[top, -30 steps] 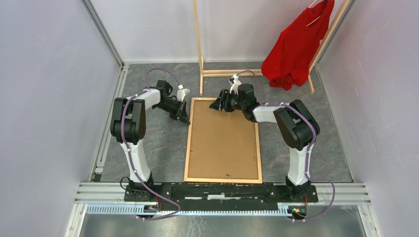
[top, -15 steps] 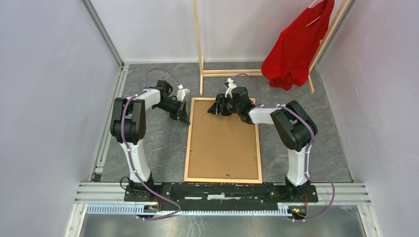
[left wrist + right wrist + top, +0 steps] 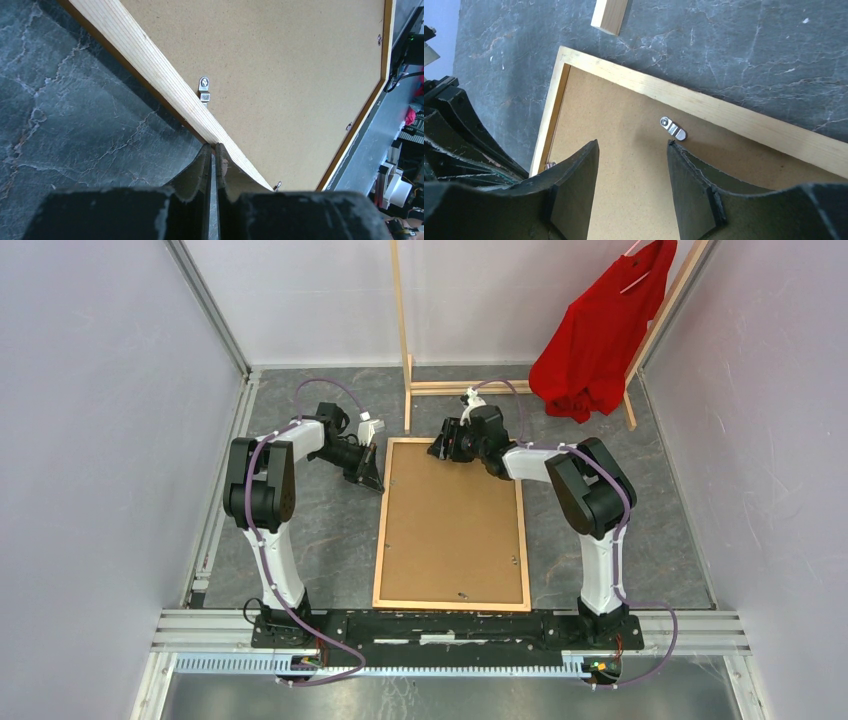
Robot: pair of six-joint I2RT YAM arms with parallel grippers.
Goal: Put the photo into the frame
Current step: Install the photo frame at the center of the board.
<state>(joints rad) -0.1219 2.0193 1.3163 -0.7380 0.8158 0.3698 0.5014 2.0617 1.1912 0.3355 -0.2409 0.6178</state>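
Note:
The frame (image 3: 380, 532) lies face down on the grey floor, with the plain brown backing panel (image 3: 452, 530) set inside it. The photo is hidden. My left gripper (image 3: 372, 480) is shut and empty, its tips (image 3: 213, 146) at the outer side of the frame's left strip (image 3: 150, 65). My right gripper (image 3: 441, 448) is open over the backing panel (image 3: 624, 115) near the frame's far strip (image 3: 734, 117). Its right fingertip (image 3: 674, 150) is just short of a small metal turn clip (image 3: 673, 128). Another clip (image 3: 203, 89) shows in the left wrist view.
A pale wooden clothes rack (image 3: 405, 360) stands just beyond the frame's far edge; its foot (image 3: 610, 15) shows in the right wrist view. A red shirt (image 3: 595, 335) hangs at the back right. Walls close in on both sides.
My right gripper has shifted a little toward the frame's far edge. The left arm and the frame have not moved.

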